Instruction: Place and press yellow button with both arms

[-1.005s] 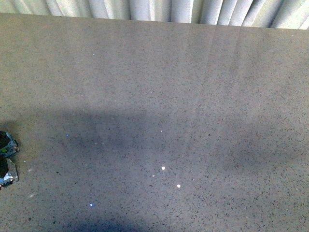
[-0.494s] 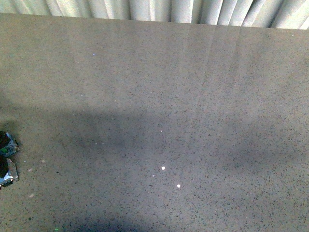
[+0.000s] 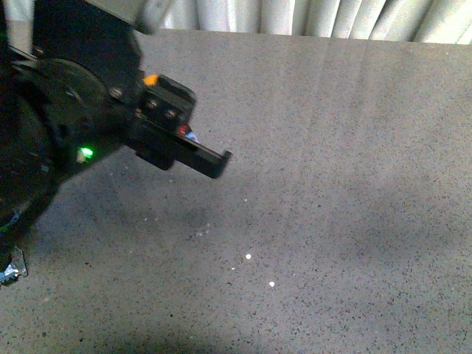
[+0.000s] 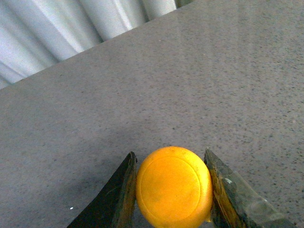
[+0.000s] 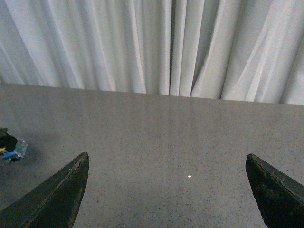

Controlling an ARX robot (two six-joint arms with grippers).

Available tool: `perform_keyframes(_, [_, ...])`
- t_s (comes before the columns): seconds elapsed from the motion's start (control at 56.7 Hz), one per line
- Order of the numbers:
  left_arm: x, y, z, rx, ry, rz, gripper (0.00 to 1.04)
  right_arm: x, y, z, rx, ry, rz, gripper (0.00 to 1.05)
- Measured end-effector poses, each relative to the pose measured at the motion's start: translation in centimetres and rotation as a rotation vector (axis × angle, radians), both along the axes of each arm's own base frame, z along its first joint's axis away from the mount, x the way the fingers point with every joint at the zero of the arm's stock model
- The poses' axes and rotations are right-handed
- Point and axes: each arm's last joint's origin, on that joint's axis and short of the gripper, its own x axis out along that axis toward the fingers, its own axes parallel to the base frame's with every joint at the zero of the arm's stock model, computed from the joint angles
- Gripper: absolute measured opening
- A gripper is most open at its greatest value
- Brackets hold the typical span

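In the left wrist view the yellow button [image 4: 173, 186] shows its round orange-yellow dome cap, clamped between the two dark jaws of my left gripper [image 4: 169, 153] and held above the grey speckled table. Its body is hidden behind the cap. In the front view my bulky black left arm [image 3: 66, 125], with a green light, fills the upper left, and the left gripper [image 3: 210, 158] reaches toward the table's middle. My right gripper [image 5: 166, 156] is open and empty over bare table. It does not show in the front view.
A dark shiny scrap [image 3: 13, 269] lies at the table's left edge; it also shows in the right wrist view [image 5: 10, 145]. White pleated curtains [image 5: 156, 42] hang behind the table's far edge. The grey table [image 3: 332, 184] stretches to the right.
My left arm has swung into the front view from the left; earlier neither arm showed there. The scrap is now partly covered by the arm.
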Motion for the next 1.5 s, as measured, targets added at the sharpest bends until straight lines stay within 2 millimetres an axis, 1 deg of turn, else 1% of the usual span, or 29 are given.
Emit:
perform_keyframes(0.088, [0.0, -1.8, -1.3, 0.036, -0.008, -0.034, 0.33, 0.0, 0.0, 0.0, 0.0, 0.0, 0.0, 0.96])
perform_keyframes(0.212, [0.2, -3.2, -2.6, 0.08, -0.024, -0.06, 0.33, 0.0, 0.0, 0.0, 0.0, 0.0, 0.0, 0.96])
perform_keyframes(0.317, [0.4, -4.0, -3.4, 0.111, -0.032, -0.079, 0.33, 0.0, 0.0, 0.0, 0.0, 0.0, 0.0, 0.96])
perform_keyframes(0.67, [1.0, -5.6, -6.3, 0.234, -0.042, -0.113, 0.33, 0.0, 0.0, 0.0, 0.0, 0.0, 0.0, 0.96])
perform_keyframes(1.005, [1.3, -6.3, -6.6, 0.252, -0.048, -0.122, 0.33, 0.0, 0.0, 0.0, 0.0, 0.0, 0.0, 0.96])
perform_keyframes(1.023, [1.3, -6.3, -6.6, 0.252, -0.048, -0.123, 0.37, 0.0, 0.0, 0.0, 0.0, 0.0, 0.0, 0.96])
perform_keyframes(1.164, [1.2, -6.3, -6.8, 0.253, -0.033, -0.13, 0.58, 0.0, 0.0, 0.0, 0.0, 0.0, 0.0, 0.96])
perform_keyframes(1.199, [1.2, -6.3, -6.8, 0.251, -0.029, -0.129, 0.66, 0.0, 0.0, 0.0, 0.0, 0.0, 0.0, 0.96])
perform_keyframes(1.287, [1.2, -6.3, -6.9, 0.246, -0.023, -0.126, 0.77, 0.0, 0.0, 0.0, 0.0, 0.0, 0.0, 0.96])
perform_keyframes(1.322, [1.1, -6.2, -6.9, 0.244, -0.021, -0.129, 0.85, 0.0, 0.0, 0.0, 0.0, 0.0, 0.0, 0.96])
perform_keyframes(1.358, [1.1, -6.2, -6.8, 0.243, -0.019, -0.128, 0.9, 0.0, 0.0, 0.0, 0.0, 0.0, 0.0, 0.96])
perform_keyframes(1.375, [1.0, -6.2, -6.8, 0.243, -0.018, -0.128, 0.91, 0.0, 0.0, 0.0, 0.0, 0.0, 0.0, 0.96])
perform_keyframes(1.393, [1.0, -6.1, -6.7, 0.239, -0.018, -0.129, 0.96, 0.0, 0.0, 0.0, 0.0, 0.0, 0.0, 0.96])
perform_keyframes(1.428, [0.9, -6.0, -6.6, 0.239, -0.016, -0.13, 0.97, 0.0, 0.0, 0.0, 0.0, 0.0, 0.0, 0.96])
perform_keyframes(1.499, [0.6, -5.8, -6.1, 0.223, -0.019, -0.125, 0.95, 0.0, 0.0, 0.0, 0.0, 0.0, 0.0, 0.96])
